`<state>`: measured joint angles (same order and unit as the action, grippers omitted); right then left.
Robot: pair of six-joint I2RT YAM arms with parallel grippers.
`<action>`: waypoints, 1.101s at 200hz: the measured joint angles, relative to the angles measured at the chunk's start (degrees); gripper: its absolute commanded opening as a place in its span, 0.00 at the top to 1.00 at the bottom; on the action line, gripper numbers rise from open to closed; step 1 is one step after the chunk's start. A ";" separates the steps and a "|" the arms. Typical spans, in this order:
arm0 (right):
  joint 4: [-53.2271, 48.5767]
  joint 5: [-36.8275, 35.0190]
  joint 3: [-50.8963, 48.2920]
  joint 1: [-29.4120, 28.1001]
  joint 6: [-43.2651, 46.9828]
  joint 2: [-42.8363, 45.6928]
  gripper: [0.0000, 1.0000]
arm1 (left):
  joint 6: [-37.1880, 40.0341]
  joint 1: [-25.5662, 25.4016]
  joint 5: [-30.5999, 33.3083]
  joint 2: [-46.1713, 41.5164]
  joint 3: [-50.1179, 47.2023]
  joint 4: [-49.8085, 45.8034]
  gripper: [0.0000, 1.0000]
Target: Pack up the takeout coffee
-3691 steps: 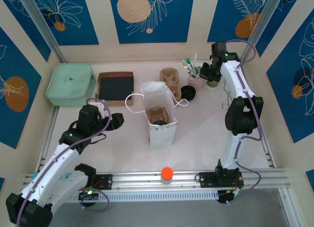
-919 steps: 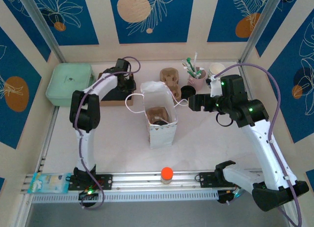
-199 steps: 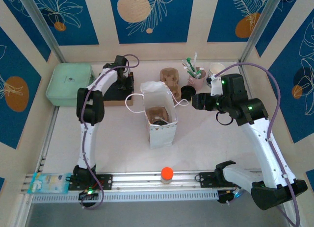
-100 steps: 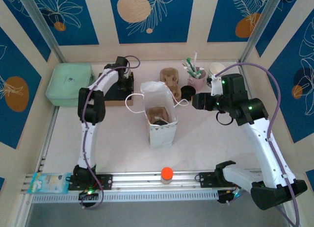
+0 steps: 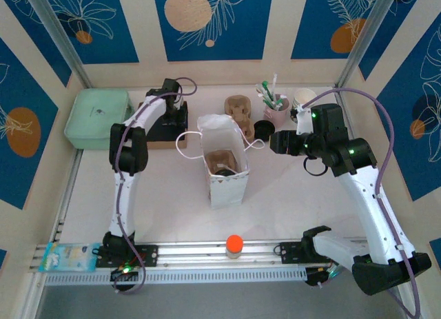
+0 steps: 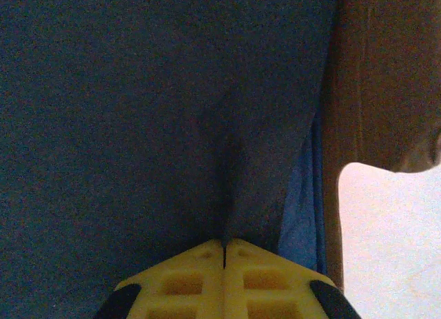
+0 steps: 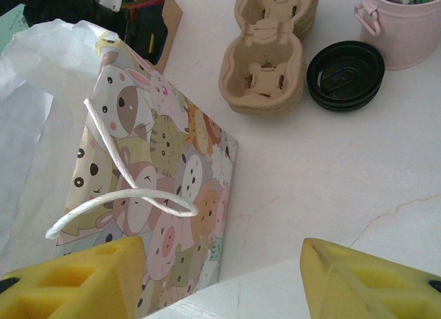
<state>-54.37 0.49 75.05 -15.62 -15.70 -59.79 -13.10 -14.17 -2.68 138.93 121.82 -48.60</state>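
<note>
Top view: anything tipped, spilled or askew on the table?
Nothing stands out. The animal-print paper gift bag stands upright with a brown pulp carrier inside; the stack of round black lids lies flat beside the pink mug. No spill shows on the table.

Top view is bright and evenly lit, shadows soft on the table (image 5: 289,195); left wrist view is dim, grainy and blurred.

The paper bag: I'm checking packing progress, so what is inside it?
Inside the paper bag sits a brown pulp carrier with a round black lid in its near pocket. Anything under the lid and the bag's floor are covered.
</note>
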 measured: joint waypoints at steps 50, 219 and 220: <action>-0.02 0.02 0.00 0.00 0.00 0.00 0.39 | 0.17 0.00 0.22 0.00 1.14 -0.94 1.00; -0.02 1.42 -0.02 0.00 -0.44 0.00 0.40 | 1.66 0.81 -0.07 -4.79 1.46 -3.06 1.00; -0.02 1.42 -0.02 0.00 -0.44 0.00 0.40 | 1.66 0.81 -0.07 -4.85 1.46 -3.08 1.00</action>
<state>-54.39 1.91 75.02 -15.62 -16.14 -59.79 -11.44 -13.37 -2.74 134.08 123.28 -51.68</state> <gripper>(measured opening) 0.608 0.051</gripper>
